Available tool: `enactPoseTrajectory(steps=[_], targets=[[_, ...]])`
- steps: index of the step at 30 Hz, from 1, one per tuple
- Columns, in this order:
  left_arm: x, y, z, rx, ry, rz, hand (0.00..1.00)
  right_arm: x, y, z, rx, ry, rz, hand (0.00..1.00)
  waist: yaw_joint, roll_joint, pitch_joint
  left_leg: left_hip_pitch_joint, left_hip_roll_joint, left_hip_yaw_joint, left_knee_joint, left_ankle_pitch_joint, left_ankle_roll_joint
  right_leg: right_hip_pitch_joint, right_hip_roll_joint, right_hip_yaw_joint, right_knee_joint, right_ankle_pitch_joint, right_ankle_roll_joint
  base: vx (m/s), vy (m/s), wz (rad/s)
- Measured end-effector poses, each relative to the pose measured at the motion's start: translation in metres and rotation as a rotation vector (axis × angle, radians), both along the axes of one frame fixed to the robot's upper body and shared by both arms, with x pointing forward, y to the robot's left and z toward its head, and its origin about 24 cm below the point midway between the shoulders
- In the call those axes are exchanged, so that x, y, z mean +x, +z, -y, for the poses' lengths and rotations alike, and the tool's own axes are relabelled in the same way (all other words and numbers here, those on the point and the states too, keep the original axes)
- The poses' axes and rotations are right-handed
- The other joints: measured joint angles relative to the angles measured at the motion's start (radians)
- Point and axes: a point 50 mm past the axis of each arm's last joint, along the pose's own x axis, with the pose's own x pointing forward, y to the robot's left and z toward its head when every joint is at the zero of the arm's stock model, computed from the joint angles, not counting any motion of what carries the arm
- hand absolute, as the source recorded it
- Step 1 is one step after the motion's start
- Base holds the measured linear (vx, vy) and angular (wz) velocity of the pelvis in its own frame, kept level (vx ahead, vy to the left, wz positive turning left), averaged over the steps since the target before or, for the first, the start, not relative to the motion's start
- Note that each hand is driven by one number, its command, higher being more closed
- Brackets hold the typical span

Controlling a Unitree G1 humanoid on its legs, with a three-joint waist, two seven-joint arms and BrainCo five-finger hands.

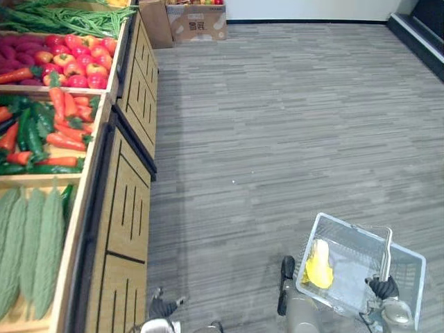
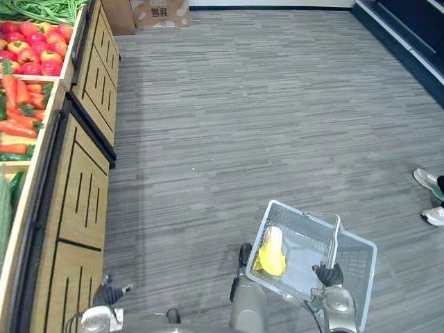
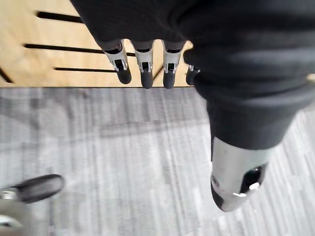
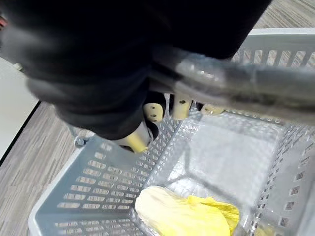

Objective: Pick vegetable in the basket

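The right robot hand (image 1: pixel 383 286) is low at the robot's right side, and its fingers (image 4: pixel 153 112) are curled right round the handle (image 4: pixel 236 81) of the pale grey basket (image 2: pixel 357 260). That is a full, closed grip, with the bar running across the palm and the dark fingertips tucked under it. The basket hangs from that grip above the grey floor (image 1: pixel 277 125), tilted, with its mesh walls and pale bottom open to view.

Inside the basket lies the yellow vegetable (image 1: pixel 319 267), lengthwise against the wall nearest the stand and resting on the bottom. The hand is up on the handle and well apart from it. From the right wrist, the same yellow piece (image 4: pixel 187 214) sits below the fingers, down in the basket's corner.

The left robot hand (image 1: pixel 163 306) hangs just beside the slatted front of the wooden stand (image 1: pixel 128 201). Its fingers (image 3: pixel 146 69) point down in a loose, nearly straight row with the thumb (image 3: pixel 236 177) held apart. It grips nothing and touches nothing, with wood panel and floor showing past the tips.

Up on the stand, the bins run along its top edge:
- green beans (image 1: pixel 69 17) at the far end
- red fruits (image 1: pixel 80 62)
- carrots (image 1: pixel 66 121) mixed with dark cucumbers (image 1: pixel 31 132)
- pale bumpy gourds (image 1: pixel 31 243) in the nearest bin

A cardboard box (image 1: pixel 198 24) stands on the floor past the stand's far corner. A person's pale shoes (image 2: pixel 430 184) show at the floor's right edge, well apart from the basket.
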Motion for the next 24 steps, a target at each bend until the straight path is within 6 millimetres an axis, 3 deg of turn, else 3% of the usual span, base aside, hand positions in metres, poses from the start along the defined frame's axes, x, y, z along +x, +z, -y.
enactPoseTrajectory(steps=[1, 2, 3, 4, 5, 7, 8, 9, 12, 14, 15, 16, 17, 18, 20, 21, 24], targets=[[0.004, 0.001, 0.005, -0.011, -0.003, 0.020, 0.00, -0.006, -0.001, 0.003, -0.001, -0.025, -0.010, 1.00, -0.009, 0.038, -0.023, 0.001, 0.057, -0.014, 0.017, -0.014, -0.023, -0.021, 0.033, -0.028, 0.082, 0.005, -0.001, 0.72, -0.413, 0.37], [0.006, 0.002, 0.008, -0.019, -0.001, 0.034, 0.00, -0.003, 0.000, 0.003, -0.004, -0.026, -0.002, 1.00, -0.011, 0.054, -0.030, -0.005, 0.086, -0.025, 0.048, -0.002, -0.039, -0.033, 0.057, -0.042, 0.133, -0.027, -0.041, 0.77, -0.447, 0.09], [0.005, 0.001, 0.010, -0.029, 0.003, 0.034, 0.00, 0.002, 0.001, 0.000, -0.003, -0.013, 0.012, 1.00, -0.006, 0.060, -0.033, -0.038, 0.117, -0.046, 0.131, 0.030, -0.058, -0.030, 0.079, -0.057, 0.172, -0.063, -0.061, 0.63, -0.395, -0.08], [0.005, 0.001, 0.012, -0.033, 0.003, 0.033, 0.00, 0.003, 0.001, 0.000, -0.005, -0.008, 0.015, 1.00, -0.005, 0.060, -0.033, -0.066, 0.126, -0.063, 0.190, 0.051, -0.052, -0.018, 0.082, -0.069, 0.177, -0.084, -0.066, 0.74, -0.433, 0.17], [0.004, -0.001, 0.015, -0.045, 0.008, 0.027, 0.00, -0.001, 0.000, 0.001, -0.006, -0.010, 0.001, 1.00, -0.010, 0.061, -0.031, -0.135, 0.153, -0.084, 0.363, 0.142, -0.045, 0.041, 0.088, -0.105, 0.165, -0.124, -0.080, 0.49, -0.263, 0.37], [-0.002, -0.004, 0.015, -0.051, 0.023, 0.005, 0.00, -0.012, -0.006, -0.001, 0.000, -0.008, -0.042, 1.00, 0.000, 0.054, -0.027, -0.216, 0.208, -0.073, 0.601, 0.272, -0.012, 0.176, 0.108, -0.134, 0.088, -0.145, -0.096, 0.64, -0.290, 0.33], [-0.007, -0.006, 0.015, -0.055, 0.031, -0.013, 0.00, -0.017, -0.009, -0.001, 0.002, -0.012, -0.059, 1.00, 0.021, 0.053, -0.026, -0.256, 0.241, -0.035, 0.744, 0.217, -0.010, 0.257, 0.122, -0.132, 0.037, -0.146, -0.098, 0.56, -0.247, 0.08], [-0.010, -0.008, 0.014, -0.057, 0.041, -0.024, 0.00, -0.018, -0.009, -0.001, 0.004, -0.013, -0.063, 1.00, 0.023, 0.055, -0.027, -0.276, 0.246, -0.020, 0.797, 0.186, -0.011, 0.295, 0.123, -0.133, 0.016, -0.147, -0.100, 0.49, -0.183, -0.04], [-0.022, -0.013, 0.014, -0.070, 0.080, -0.058, 0.00, -0.018, -0.007, 0.003, -0.004, -0.028, -0.056, 1.00, 0.045, 0.044, -0.020, -0.427, 0.206, 0.038, 0.862, 0.080, 0.004, 0.423, 0.104, -0.133, -0.067, -0.149, -0.103, 0.41, -0.046, 0.05], [-0.029, -0.015, 0.011, -0.069, 0.100, -0.081, 0.00, -0.015, -0.006, 0.004, 0.002, -0.049, -0.042, 1.00, 0.059, 0.042, -0.019, -0.517, 0.170, 0.099, 0.745, 0.064, 0.007, 0.457, 0.078, -0.145, -0.081, -0.159, -0.087, 0.35, 0.106, 0.05], [-0.034, -0.017, 0.011, -0.071, 0.104, -0.097, 0.00, -0.019, -0.006, 0.007, 0.003, -0.074, -0.036, 1.00, 0.070, 0.039, -0.017, -0.546, 0.131, 0.146, 0.596, 0.087, 0.028, 0.491, 0.053, -0.163, -0.081, -0.192, -0.052, 0.40, 0.213, 0.28], [-0.043, -0.020, 0.014, -0.078, 0.108, -0.125, 0.00, -0.023, -0.005, 0.012, -0.006, -0.095, -0.036, 1.00, 0.070, 0.058, -0.028, -0.555, 0.086, 0.173, 0.386, 0.173, 0.047, 0.530, 0.051, -0.188, -0.082, -0.245, -0.015, 0.42, 0.233, 0.40], [-0.050, -0.022, 0.017, -0.085, 0.111, -0.142, 0.00, -0.029, -0.004, 0.016, -0.016, -0.105, -0.043, 1.00, 0.071, 0.083, -0.040, -0.562, 0.076, 0.166, 0.280, 0.254, 0.068, 0.544, 0.068, -0.196, -0.084, -0.274, 0.000, 0.37, 0.204, 0.48], [-0.054, -0.024, 0.015, -0.082, 0.113, -0.167, 0.00, -0.032, -0.012, 0.007, 0.018, -0.122, -0.063, 1.00, 0.077, 0.061, -0.041, -0.547, 0.039, 0.169, 0.275, 0.260, 0.144, 0.576, 0.041, -0.191, -0.097, -0.303, 0.011, 0.35, 0.153, 0.58], [-0.058, -0.025, 0.012, -0.078, 0.120, -0.180, 0.00, -0.024, -0.013, -0.002, 0.029, -0.083, -0.055, 1.00, 0.085, 0.040, -0.042, -0.563, 0.001, 0.151, 0.266, 0.236, 0.146, 0.571, 0.069, -0.132, -0.132, -0.271, -0.025, 0.40, 0.126, 0.47], [-0.061, -0.026, 0.013, -0.084, 0.136, -0.189, 0.00, -0.019, -0.013, -0.006, 0.032, -0.061, -0.056, 1.00, 0.110, 0.038, -0.041, -0.575, 0.005, 0.149, 0.312, 0.211, 0.160, 0.587, 0.069, -0.125, -0.153, -0.240, -0.027, 0.32, 0.075, 0.09], [-0.071, -0.029, 0.012, -0.090, 0.158, -0.222, 0.00, -0.003, -0.014, -0.021, 0.039, 0.041, -0.056, 1.00, 0.127, 0.035, -0.041, -0.537, 0.008, 0.165, 0.320, 0.189, 0.182, 0.607, 0.065, -0.071, -0.141, -0.164, 0.005, 0.31, 0.098, 0.05]])
